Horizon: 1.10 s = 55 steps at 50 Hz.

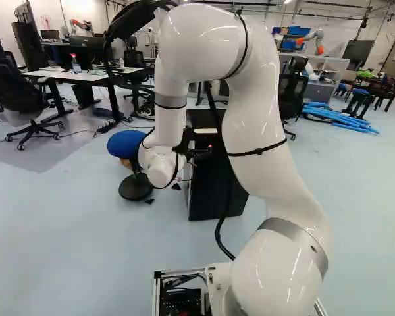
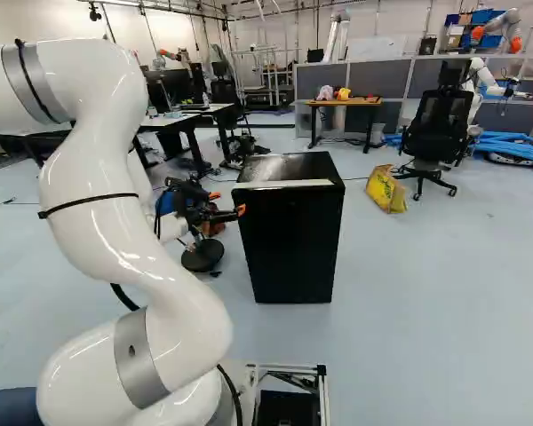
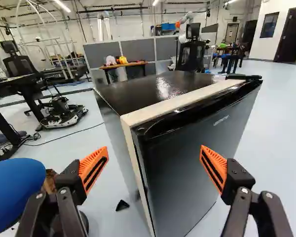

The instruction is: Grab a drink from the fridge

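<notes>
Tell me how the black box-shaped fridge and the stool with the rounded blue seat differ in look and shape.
The black fridge is boxy, with flat sides; the stool has a rounded seat. The fridge is glossy black with a pale strip behind its door, while the stool is blue above and black at its disc-shaped base. Both stand on the pale floor.

white arm (image 1: 257,118) in front of black fridge (image 1: 207,191), blue stool (image 1: 124,143) near the fridge
</notes>
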Tool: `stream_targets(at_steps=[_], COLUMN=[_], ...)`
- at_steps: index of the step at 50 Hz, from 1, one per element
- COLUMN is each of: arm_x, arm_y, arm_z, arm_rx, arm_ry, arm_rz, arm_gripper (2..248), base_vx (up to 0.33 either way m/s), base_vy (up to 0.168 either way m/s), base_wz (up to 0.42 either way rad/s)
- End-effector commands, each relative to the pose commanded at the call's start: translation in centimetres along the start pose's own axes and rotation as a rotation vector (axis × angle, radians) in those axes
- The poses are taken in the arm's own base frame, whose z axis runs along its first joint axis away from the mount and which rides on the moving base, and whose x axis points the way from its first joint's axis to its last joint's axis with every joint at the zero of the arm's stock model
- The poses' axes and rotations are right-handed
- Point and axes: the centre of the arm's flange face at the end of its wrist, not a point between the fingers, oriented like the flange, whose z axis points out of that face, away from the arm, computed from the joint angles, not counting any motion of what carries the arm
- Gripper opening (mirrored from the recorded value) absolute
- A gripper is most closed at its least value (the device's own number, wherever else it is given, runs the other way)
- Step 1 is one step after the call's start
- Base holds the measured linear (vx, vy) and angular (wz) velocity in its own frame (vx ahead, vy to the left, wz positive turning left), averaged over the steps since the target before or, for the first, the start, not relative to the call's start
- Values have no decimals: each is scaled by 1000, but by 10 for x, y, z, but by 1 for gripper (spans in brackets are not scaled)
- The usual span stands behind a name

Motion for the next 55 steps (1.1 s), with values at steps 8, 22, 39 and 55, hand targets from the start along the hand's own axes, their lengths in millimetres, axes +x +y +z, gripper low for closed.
stream_targets(at_steps=[8,22,39,55], arm_x=[0,1,3,4], arm_y=[0,0,2,6], arm_z=[4,12,23,29], arm_rx=[-7,-22,-43,-61], arm_ry=[2,5,10,12], arm_rz=[4,11,20,23], arm_gripper=[247,247,247,247], base_vx=[0,0,0,0], base_vy=[0,0,0,0], base_wz=[0,0,0,0])
